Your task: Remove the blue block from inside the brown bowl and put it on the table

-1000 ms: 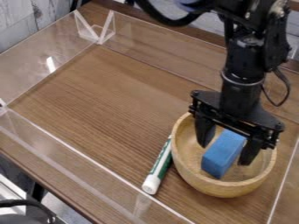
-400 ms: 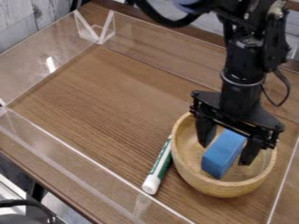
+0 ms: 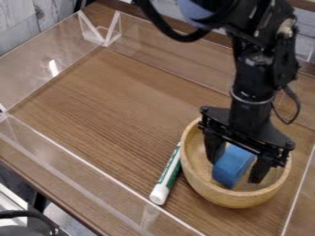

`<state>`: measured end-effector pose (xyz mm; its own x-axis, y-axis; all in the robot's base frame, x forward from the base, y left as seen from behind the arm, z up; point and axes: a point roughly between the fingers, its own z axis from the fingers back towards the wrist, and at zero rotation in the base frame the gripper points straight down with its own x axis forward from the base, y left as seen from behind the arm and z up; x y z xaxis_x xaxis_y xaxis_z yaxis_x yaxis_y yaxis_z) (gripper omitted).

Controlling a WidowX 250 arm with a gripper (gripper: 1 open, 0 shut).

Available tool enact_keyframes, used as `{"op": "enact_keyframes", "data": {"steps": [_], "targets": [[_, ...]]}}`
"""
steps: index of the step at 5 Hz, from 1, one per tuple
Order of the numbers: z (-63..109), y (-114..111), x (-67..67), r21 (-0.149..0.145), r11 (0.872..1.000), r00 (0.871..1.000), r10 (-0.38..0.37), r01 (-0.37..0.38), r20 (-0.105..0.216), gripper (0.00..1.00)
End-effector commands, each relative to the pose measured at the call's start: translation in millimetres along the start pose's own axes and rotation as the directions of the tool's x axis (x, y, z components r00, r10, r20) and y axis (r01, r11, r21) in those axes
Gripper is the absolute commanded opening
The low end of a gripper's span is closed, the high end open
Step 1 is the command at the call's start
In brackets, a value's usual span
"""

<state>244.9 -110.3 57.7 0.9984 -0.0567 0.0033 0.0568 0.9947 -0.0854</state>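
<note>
One blue block [image 3: 231, 167] sits inside the brown bowl [image 3: 229, 194], near the right side of the table [image 3: 105, 109]. It is longer than it is wide. Its long side runs on a slant, from the low left up to the right. The black gripper [image 3: 238, 158] reaches down over it with its two fingers wide apart, one on each side of the block. The gripper hides the block's top end and the far part of the bowl. I can't tell if the fingers touch the block. The arm [image 3: 234, 18] is cut off at the top.
</note>
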Motion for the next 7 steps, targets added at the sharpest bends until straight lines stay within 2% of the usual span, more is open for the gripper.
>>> {"op": "enact_keyframes", "data": {"steps": [1,3,4,7], "targets": [[2.7,-0.9,6.2,-0.015,1.0,0.999,0.006,-0.005,0.039,1.0],[-7.3,0.8,6.0,-0.016,1.0,0.999,0.007,-0.006,0.039,1.0],[-9.2,1.2,6.1,-0.017,1.0,0.999,0.003,-0.003,0.041,0.0],[5.6,2.7,3.7,-0.011,1.0,1.0,0.002,-0.001,0.024,0.0]]}}
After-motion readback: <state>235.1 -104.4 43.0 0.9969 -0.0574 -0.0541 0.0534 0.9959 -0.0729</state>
